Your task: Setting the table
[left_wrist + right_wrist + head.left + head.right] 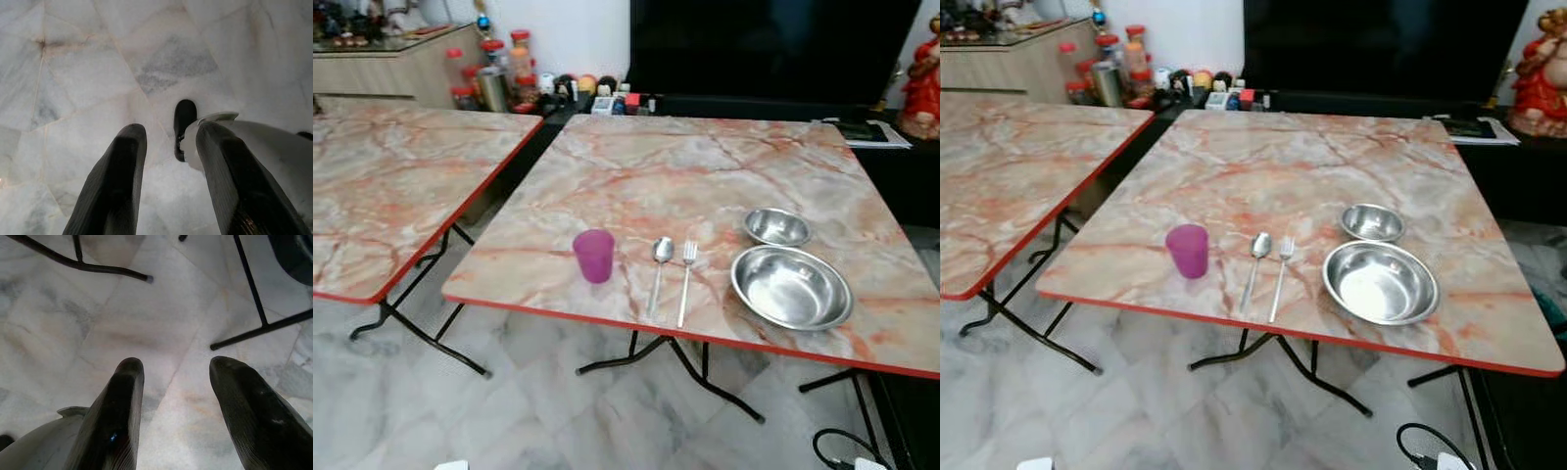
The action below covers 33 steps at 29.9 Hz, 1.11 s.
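along the near edge of the marble-patterned table (636, 166), a purple cup (594, 256), a spoon (659, 270), a fork (686, 278) and a large steel bowl (791, 286) sit in a row, with a small steel bowl (776, 227) just beyond the large one. the setting looks close to laid.

both arms hang idle by the floor: the left gripper (168, 171) and the right gripper (176, 401) each have their fingers spread, holding nothing.

the risk, as i judge it, is the edge: the spoon and fork handles end near the red rim, so a low reach could sweep them off, or tip the light cup.

the head views give the tabletop and the second table (382, 176) to the left. the right wrist view adds the black table legs (254, 293) on the marble floor (73, 323).
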### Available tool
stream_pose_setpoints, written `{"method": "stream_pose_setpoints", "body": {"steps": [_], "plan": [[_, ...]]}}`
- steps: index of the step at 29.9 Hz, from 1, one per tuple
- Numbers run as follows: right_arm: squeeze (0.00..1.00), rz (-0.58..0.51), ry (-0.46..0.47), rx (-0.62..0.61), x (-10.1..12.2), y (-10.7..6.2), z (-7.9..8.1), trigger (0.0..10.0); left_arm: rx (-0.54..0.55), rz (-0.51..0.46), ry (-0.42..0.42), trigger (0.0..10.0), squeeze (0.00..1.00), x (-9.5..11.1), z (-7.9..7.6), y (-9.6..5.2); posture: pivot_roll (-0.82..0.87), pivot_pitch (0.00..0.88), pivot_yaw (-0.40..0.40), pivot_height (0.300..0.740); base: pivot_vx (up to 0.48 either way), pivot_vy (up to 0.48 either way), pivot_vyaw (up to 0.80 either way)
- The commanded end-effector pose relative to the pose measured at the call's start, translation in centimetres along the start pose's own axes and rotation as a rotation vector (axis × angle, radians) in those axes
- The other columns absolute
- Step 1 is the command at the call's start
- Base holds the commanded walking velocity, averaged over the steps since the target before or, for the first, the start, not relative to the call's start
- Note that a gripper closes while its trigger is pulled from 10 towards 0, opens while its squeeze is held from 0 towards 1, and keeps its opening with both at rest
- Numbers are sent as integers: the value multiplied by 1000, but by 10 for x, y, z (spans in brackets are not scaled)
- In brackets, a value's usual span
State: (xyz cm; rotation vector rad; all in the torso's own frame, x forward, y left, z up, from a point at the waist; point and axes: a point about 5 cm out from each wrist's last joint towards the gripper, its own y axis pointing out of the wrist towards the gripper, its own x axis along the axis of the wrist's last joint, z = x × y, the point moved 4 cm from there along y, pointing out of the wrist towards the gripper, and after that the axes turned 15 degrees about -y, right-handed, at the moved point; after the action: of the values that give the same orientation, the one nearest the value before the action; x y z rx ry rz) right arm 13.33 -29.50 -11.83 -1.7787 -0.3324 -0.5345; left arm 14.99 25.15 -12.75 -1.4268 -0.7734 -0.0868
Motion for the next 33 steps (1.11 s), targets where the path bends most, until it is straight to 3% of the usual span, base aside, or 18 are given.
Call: {"method": "stream_pose_setpoints", "body": {"steps": [1,18,30,33], "plan": [[0,-32,-29,12,8,1,1,10000,-2,10,25,10000,0,-1,0,0,-52,0,-16,732,0,0,0],[0,-68,-45,27,7,-1,3,10000,-9,22,46,10000,0,-6,4,-2,-68,0,-19,732,0,0,0],[0,-89,-50,-61,12,-1,-7,10000,-12,13,33,10000,0,-5,5,-2,-77,0,-9,732,0,0,0],[0,-2,-67,-132,2,-1,-13,10000,-9,15,30,10000,0,-5,6,-2,-71,0,-4,732,0,0,0]]}}
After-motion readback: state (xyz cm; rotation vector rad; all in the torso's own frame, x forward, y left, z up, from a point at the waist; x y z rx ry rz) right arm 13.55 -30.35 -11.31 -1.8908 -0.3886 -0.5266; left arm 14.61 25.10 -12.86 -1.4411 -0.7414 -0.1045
